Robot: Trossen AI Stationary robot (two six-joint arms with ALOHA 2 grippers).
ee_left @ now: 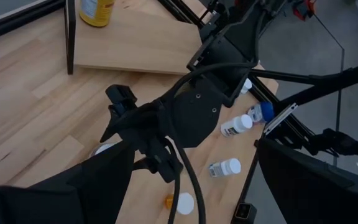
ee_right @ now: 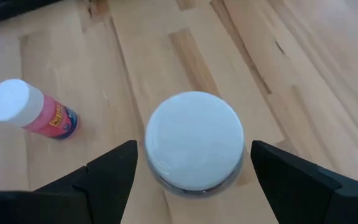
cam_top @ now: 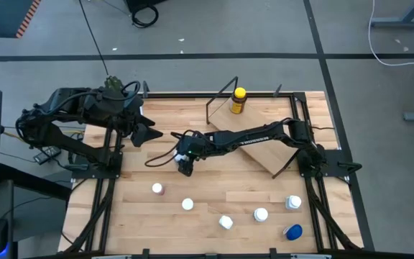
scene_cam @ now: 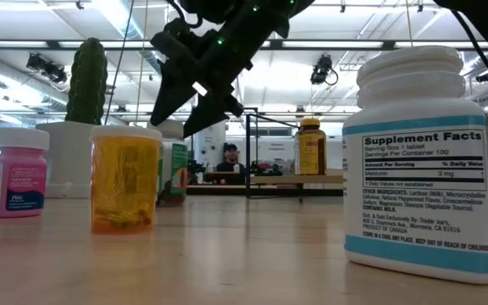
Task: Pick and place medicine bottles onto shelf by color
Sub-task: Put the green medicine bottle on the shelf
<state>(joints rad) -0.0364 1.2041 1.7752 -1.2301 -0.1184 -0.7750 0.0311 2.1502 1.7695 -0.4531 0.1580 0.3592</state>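
Observation:
My right gripper (cam_top: 185,165) reaches from the right across the table and points down, open, over a white-capped bottle (ee_right: 194,140) that stands upright on the tabletop. Its fingers stand on either side of the cap with a gap on each side. In the low view the gripper (scene_cam: 195,106) hangs above that bottle (scene_cam: 174,168). A pink bottle with a white cap (ee_right: 31,112) stands close by. My left gripper (cam_top: 149,134) is open and empty at the left. The shelf (cam_top: 264,144) holds the yellow-capped bottle (cam_top: 238,101).
Several bottles stand or lie near the table's front edge: a pink one (cam_top: 157,188), white-capped ones (cam_top: 187,204) (cam_top: 261,214) and a blue-capped one (cam_top: 292,232). A white pot with a cactus (scene_cam: 79,127) stands on the left in the low view.

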